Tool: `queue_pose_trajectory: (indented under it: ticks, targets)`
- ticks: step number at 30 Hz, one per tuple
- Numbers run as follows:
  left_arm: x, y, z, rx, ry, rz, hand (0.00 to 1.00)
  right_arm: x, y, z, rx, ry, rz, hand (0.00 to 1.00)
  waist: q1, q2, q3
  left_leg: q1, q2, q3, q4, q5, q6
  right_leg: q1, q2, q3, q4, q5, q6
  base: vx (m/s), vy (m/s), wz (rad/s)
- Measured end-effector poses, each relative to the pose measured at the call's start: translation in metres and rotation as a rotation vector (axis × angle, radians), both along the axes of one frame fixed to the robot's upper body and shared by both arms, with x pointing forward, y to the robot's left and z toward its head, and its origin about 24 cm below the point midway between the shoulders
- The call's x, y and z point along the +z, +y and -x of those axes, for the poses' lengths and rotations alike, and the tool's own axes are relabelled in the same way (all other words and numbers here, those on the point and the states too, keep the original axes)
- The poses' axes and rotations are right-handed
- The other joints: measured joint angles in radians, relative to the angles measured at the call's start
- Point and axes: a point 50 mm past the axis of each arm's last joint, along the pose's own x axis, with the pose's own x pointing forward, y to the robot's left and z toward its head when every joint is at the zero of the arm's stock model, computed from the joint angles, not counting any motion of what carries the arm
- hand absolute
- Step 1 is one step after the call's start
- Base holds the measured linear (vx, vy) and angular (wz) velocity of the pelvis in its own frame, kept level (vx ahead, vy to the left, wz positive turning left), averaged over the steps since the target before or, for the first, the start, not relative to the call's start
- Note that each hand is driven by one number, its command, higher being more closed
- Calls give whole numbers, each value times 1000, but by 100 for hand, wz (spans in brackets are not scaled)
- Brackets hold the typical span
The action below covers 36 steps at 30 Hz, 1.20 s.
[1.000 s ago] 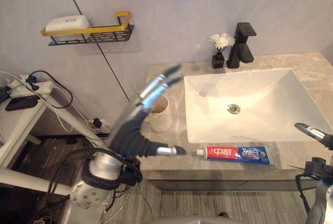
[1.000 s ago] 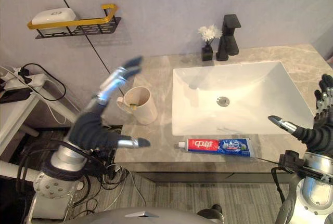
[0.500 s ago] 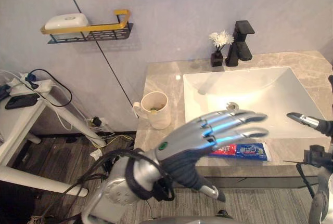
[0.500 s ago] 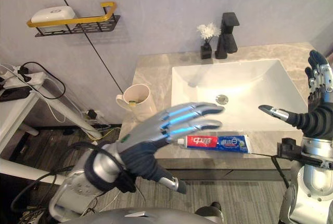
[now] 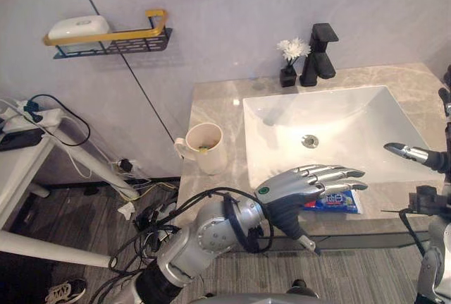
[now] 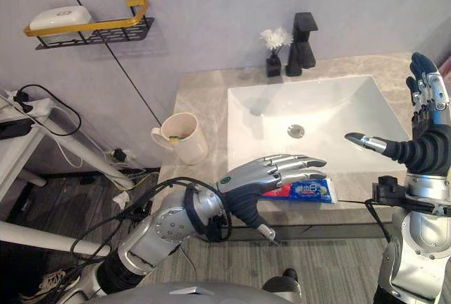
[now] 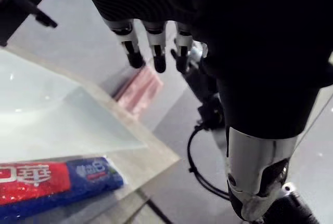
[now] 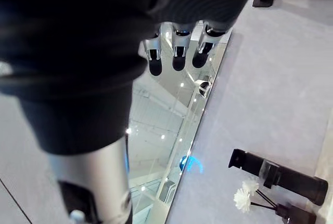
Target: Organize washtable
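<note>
Lowered since half a second ago, the left hand [image 5: 292, 185] hovers at lower centre over the toothpaste tube [image 5: 337, 204], fingers straight, holding nothing; the tube lies along the front edge of the table [image 5: 211, 110], just before the sink [image 5: 338, 124]; the mug [image 5: 205, 147] stands left of the sink; the right hand [image 6: 425, 142] is raised at the right edge, fingers straight.

Red-and-blue toothpaste tube [image 6: 304, 191], white print. Cream mug [image 6: 182, 138] at 9 o'clock of white basin [image 6: 338, 106]. Beige veined-marble countertop [image 6: 201, 99]. Black faucet [image 6: 303, 36] at 12 o'clock. Yellow-railed black wire shelf [image 6: 106, 34].
</note>
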Motion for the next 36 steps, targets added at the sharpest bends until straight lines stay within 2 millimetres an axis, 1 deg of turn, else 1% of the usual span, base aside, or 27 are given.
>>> queue_pose_trajectory:
  ticks: [3, 4, 7, 15, 17, 20, 26, 30, 36]
  targets:
    - [-2, -4, -4, 9, 11, -7, 0, 3, -1, 4, -16, -10, 9, 0, -1, 0, 0, -6, 2, 14, 4, 0, 0, -24, 1, 21, 6, 1, 0, 5, 3, -15]
    - [-4, -6, -6, 20, 4, -27, 0, 5, -3, 8, -33, -20, 19, 0, -2, -1, 0, -6, 4, 15, 7, 0, 0, -25, 3, 22, 7, 1, 0, 18, -8, -5]
    - [-10, -6, -13, 44, 16, -61, 0, 8, -9, 13, -71, -30, 23, 0, -9, -4, 3, -5, 10, 23, 7, 0, -1, -29, 8, 29, 8, 1, -1, 9, -10, -7]
    - [-28, -13, -23, 105, 42, -122, 0, 6, -10, 14, -83, -29, 12, 0, -16, -5, 3, -5, 17, 70, 7, -5, -6, -58, 15, 74, 15, 2, -2, -3, 0, -15]
    - [-34, -14, -27, 122, 44, -157, 0, 5, -11, 14, -91, -18, 2, 0, -27, -5, 3, -5, 18, 78, 7, -6, -6, -66, 15, 80, 21, 2, -2, 5, 5, -15]
    - [-36, -17, -34, 144, 24, -192, 0, 4, -14, 16, -113, -23, -17, 0, -27, -7, 4, -5, 18, 97, 7, -6, -6, -81, 17, 101, 27, 4, -4, -6, 6, -15]
    - [-48, -17, -40, 178, 24, -254, 0, 3, -16, 18, -136, -24, -29, 0, -28, -8, 5, -5, 31, 114, 15, -9, -11, -91, 29, 117, 29, 6, -6, -7, -11, -9]
    - [-48, -17, -41, 189, 23, -261, 0, 3, -17, 19, -144, -26, -29, 0, -28, -8, 5, -6, 36, 114, 17, -9, -12, -91, 34, 118, 29, 6, -6, -2, -6, -1]
    - [-41, -5, -52, 254, 16, -233, 0, 0, -18, 21, -153, -21, -47, 0, -25, -8, 5, -8, 38, 113, 19, -9, -12, -90, 34, 116, 29, 7, -5, 0, 0, 0]
